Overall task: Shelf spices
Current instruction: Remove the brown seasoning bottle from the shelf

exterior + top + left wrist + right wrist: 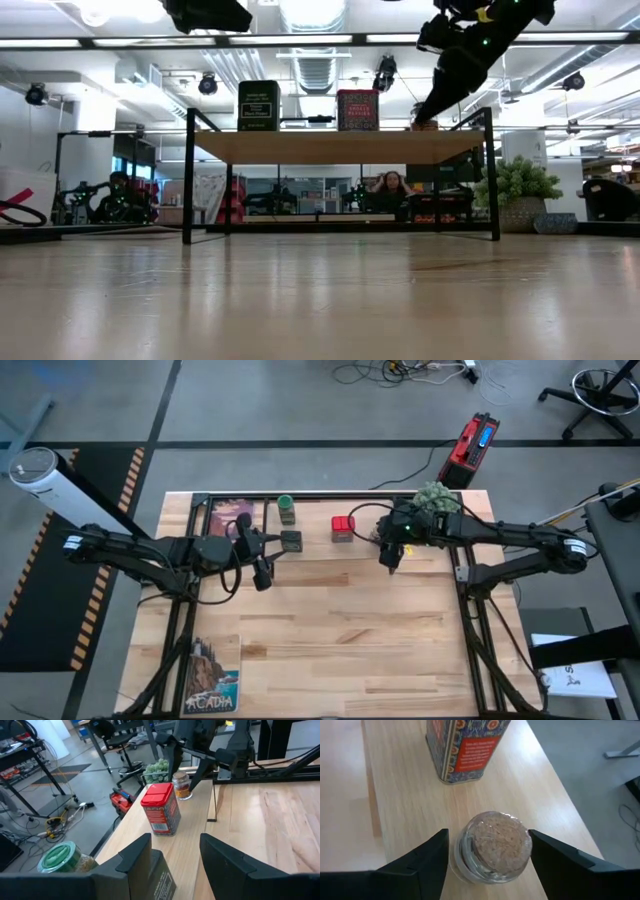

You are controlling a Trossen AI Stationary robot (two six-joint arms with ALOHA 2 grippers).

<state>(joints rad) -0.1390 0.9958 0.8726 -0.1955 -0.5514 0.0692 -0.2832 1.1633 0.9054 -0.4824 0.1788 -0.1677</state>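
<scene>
The shelf (320, 550) runs along the table's far edge, and all four spices stand on its board. They are the green-capped jar (286, 508), the squat dark jar (291, 541), the red square tin (343, 527) and the tiny tan cork-topped jar (492, 847). My right gripper (490, 855) is open and comes down slanting over the tan jar (425, 123), one finger on each side of it. My left gripper (175, 855) is open and empty. In the low view it (210, 15) hangs well above the dark jar (258, 105). My right gripper's fingers (432, 857) stand close on either side of the tan jar's glass body (462, 862), coming from above. I cannot tell whether they touch it. The jar stands upright on the shelf board.
A green potted plant (435, 500) stands at the shelf's right end, behind my right arm. A picture card (232, 515) lies at the shelf's left end, and another (213, 675) lies at the table's near left. The middle and near part of the table (340, 640) is bare wood.
</scene>
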